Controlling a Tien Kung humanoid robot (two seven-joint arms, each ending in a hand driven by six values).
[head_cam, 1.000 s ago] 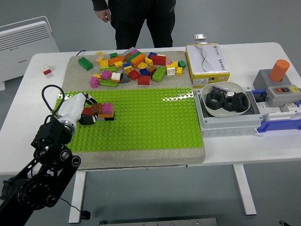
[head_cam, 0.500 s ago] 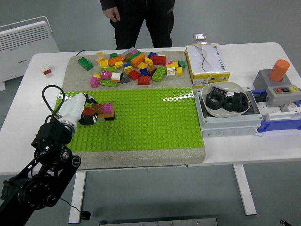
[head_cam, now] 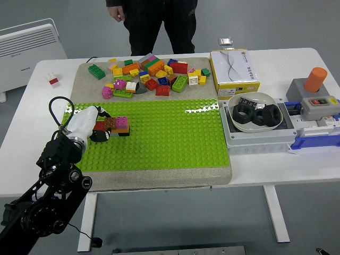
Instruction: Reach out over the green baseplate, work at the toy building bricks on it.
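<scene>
The left hand (head_cam: 89, 126) lies on the green baseplate (head_cam: 159, 141), its fingers (head_cam: 99, 134) curled against a small brick stack (head_cam: 116, 125); whether they actually grip it is hidden. Loose bricks (head_cam: 151, 74) lie beyond on the desk (head_cam: 21, 154).

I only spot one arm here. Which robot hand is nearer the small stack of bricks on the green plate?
The left. The left robot hand is right at the brick stack; the right one is out of view.
</scene>
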